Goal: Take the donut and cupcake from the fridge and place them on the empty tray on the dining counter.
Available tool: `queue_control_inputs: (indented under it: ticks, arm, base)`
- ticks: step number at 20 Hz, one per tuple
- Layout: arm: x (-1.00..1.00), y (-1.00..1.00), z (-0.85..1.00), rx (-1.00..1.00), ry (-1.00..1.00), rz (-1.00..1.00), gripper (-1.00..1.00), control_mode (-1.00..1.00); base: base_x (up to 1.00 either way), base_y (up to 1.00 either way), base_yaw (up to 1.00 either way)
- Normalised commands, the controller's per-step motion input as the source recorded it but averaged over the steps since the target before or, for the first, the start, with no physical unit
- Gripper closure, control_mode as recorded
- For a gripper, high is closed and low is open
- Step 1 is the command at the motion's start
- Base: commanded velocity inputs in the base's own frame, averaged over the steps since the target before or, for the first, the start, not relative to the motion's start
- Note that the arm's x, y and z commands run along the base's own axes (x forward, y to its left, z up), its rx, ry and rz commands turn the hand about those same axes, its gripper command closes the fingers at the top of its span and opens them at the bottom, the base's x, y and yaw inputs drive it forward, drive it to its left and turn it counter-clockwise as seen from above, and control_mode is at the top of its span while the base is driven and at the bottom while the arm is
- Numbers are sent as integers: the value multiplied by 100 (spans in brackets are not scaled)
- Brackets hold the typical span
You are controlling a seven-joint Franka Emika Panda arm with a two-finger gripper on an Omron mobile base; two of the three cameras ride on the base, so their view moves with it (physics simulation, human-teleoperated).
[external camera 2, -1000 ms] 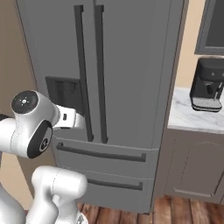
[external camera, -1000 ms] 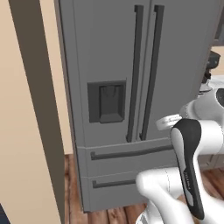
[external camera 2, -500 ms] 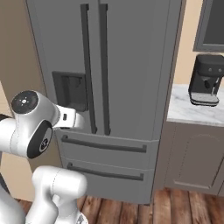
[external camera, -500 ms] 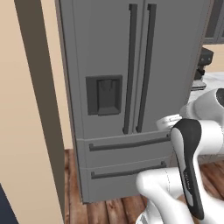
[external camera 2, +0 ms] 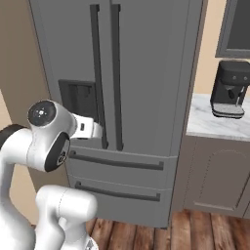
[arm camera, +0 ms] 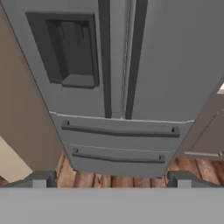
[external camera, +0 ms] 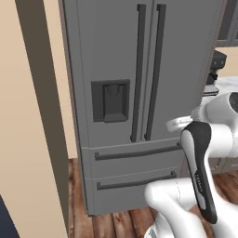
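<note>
The fridge stands straight ahead, tall and grey, with both doors and both bottom drawers closed. Its dark bar handles run down the middle and a dispenser panel sits in the left door. My gripper is open, with nothing between its fingertips, a short way in front of the fridge at about the height of the doors' lower part. The donut and the cupcake are hidden behind the closed doors. The tray and the dining counter are out of view.
A dark coffee machine stands on a marble counter right of the fridge, with a grey cabinet below. A beige wall panel flanks the fridge on the left. Wood floor lies in front.
The whole picture has shifted slightly, with the fridge now a little higher in both base views, so the camera moved. The fridge stays closed and the gripper stays open.
</note>
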Motion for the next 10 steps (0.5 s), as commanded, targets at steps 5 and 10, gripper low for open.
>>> queue_control_inputs:
  ticks: [5, 10]
  arm:
    - [95, -19, 0, 5, -21, 0, -100, -100]
    - [100, -1, 0, 5, -14, 0, -100, -100]
  base:
    - [0, 0, 0]
    - [0, 0, 0]
